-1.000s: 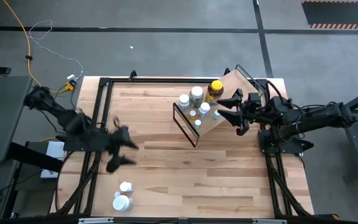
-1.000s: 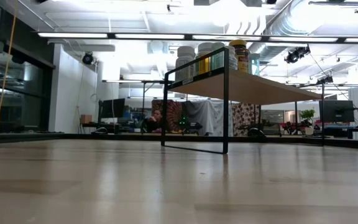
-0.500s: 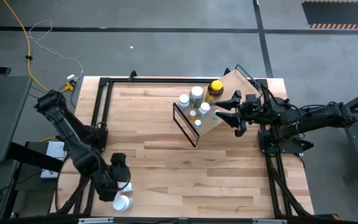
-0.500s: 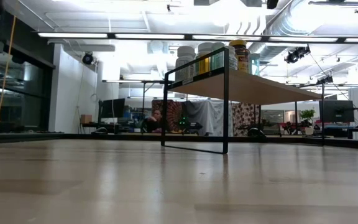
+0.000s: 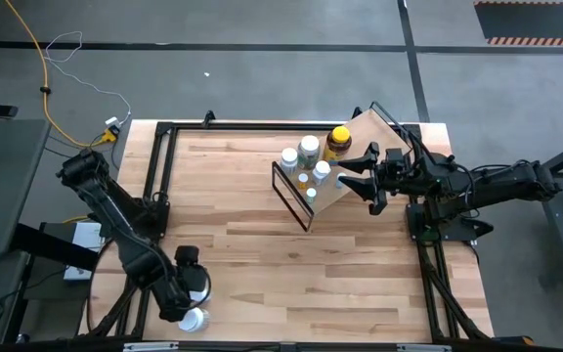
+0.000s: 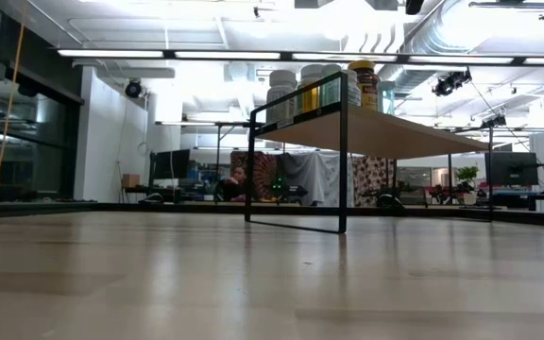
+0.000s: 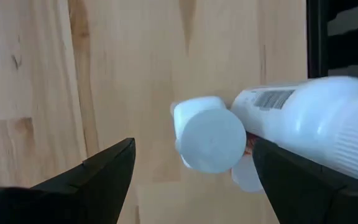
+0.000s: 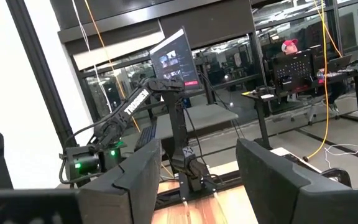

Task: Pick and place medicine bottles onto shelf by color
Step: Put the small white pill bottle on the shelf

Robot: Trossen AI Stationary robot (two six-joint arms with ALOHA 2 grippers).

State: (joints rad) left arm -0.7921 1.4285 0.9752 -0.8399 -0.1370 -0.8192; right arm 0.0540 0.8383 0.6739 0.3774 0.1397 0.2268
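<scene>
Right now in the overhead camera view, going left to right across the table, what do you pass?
Left claw open above the three white-capped bottles on the table → light-wood shelf with black wire ends, carrying white-capped bottles and, right of them, the amber yellow-capped bottle → right claw.

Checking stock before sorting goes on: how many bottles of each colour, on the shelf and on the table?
White-capped bottles on the shelf: 6
White-capped bottles on the table: 3
Amber bottle with yellow cap: 1
Total: 10
</scene>
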